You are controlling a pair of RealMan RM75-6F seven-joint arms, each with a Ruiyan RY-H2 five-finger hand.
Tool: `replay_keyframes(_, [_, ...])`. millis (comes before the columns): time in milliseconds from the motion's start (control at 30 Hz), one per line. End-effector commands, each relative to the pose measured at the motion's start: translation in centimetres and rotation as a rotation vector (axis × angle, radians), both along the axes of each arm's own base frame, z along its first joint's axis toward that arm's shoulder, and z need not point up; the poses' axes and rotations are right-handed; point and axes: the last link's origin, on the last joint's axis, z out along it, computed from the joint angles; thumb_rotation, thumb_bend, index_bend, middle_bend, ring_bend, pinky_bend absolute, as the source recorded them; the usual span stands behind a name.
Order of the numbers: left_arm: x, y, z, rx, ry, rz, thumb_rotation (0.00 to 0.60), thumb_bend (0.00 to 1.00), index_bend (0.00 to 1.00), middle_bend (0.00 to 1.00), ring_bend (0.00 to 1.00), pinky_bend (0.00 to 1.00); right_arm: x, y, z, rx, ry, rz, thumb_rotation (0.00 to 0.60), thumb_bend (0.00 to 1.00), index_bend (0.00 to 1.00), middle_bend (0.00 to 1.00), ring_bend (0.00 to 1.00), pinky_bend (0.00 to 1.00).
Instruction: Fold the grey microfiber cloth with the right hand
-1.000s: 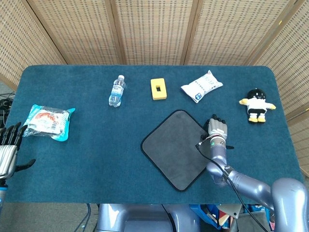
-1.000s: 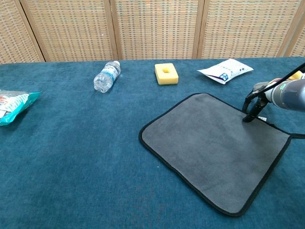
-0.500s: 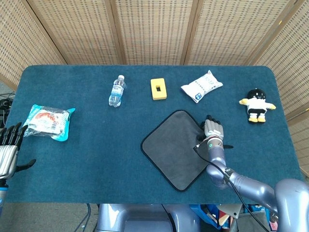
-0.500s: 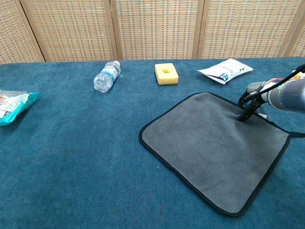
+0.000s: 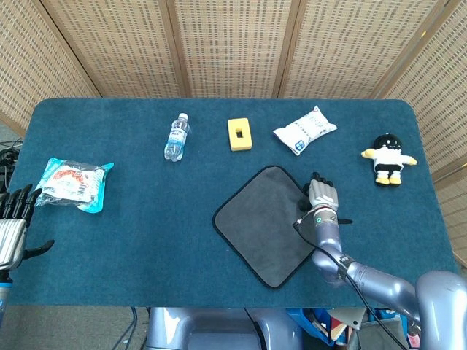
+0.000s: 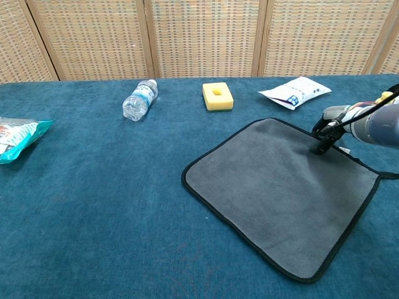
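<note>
One cloth (image 5: pixel 266 222), flat on the table (image 5: pixel 146 219), right hand (image 5: pixel 323 198) at its right edge.

The cloth lies unfolded as a diamond near the table's front edge, between centre and right. In the chest view the right hand (image 6: pixel 330 128) has dark fingertips (image 6: pixel 321 148) pressed down on the cloth near its far right edge; whether they pinch the fabric or only press on it cannot be told. The left hand (image 5: pixel 14 219) rests at the table's left edge, fingers apart, holding nothing. Risk: if the fingertips only press, a lift would leave the cloth behind, or a drag would slide the whole cloth without creasing it. A thin pinch could slip mid-fold and let the edge drop crooked.
</note>
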Motion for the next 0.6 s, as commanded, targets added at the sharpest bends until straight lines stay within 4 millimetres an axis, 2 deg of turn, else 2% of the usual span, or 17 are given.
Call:
replay_keyframes(33, [0.0,0.0,0.0,-0.001,-0.001,-0.001,0.6,0.17,0.0,0.0,0.0,0.0,0.2,0.4,0.2,-0.003,-0.004,0.027,0.6,0.6,0.6,0.0,0.0,0.0])
replay_keyframes(367, [0.3,-0.2,-0.1,-0.014,-0.006,-0.013,0.6,0.17,0.0,0.0,0.0,0.0,1.9,3.7,1.1,0.006,-0.039,0.152,0.6,0.6,0.61,0.0,0.0,0.0])
replay_keyframes(600, [0.4,-0.4,0.0,-0.022,-0.013,-0.023,0.6,0.17,0.0,0.0,0.0,0.0,4.2,5.6,0.4,0.025,-0.073,0.192,0.6,0.6,0.61,0.0,0.0,0.0])
